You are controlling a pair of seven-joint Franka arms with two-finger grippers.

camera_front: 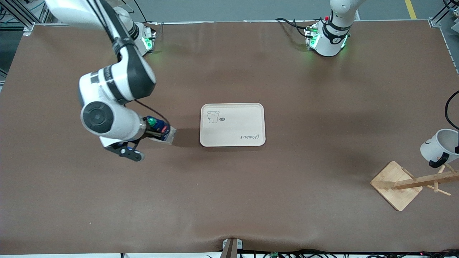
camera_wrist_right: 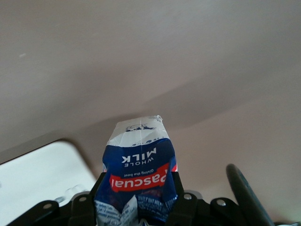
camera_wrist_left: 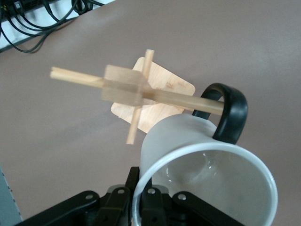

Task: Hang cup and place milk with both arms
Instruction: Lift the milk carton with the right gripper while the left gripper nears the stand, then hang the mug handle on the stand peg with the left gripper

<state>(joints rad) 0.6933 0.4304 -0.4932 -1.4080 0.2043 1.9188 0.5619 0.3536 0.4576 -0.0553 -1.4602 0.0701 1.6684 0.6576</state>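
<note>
While the right gripper [camera_front: 152,133] clenches the dark blue milk carton [camera_front: 160,129] beside the beige tray [camera_front: 232,124], it hangs over brown tabletop. The left gripper [camera_wrist_left: 141,200] grasps the white black-handled mug [camera_front: 440,146] by its rim, its handle at a peg of the wooden rack [camera_front: 412,182].

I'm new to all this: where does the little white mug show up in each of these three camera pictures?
Front view: the mug hangs in the air at the picture's edge, above the wooden rack, at the left arm's end of the table.
Left wrist view: mug fills the foreground, its black handle against a rack peg.
Right wrist view: not in it; the milk and part of the tray show.
Shared landmark: the wooden rack.
</note>
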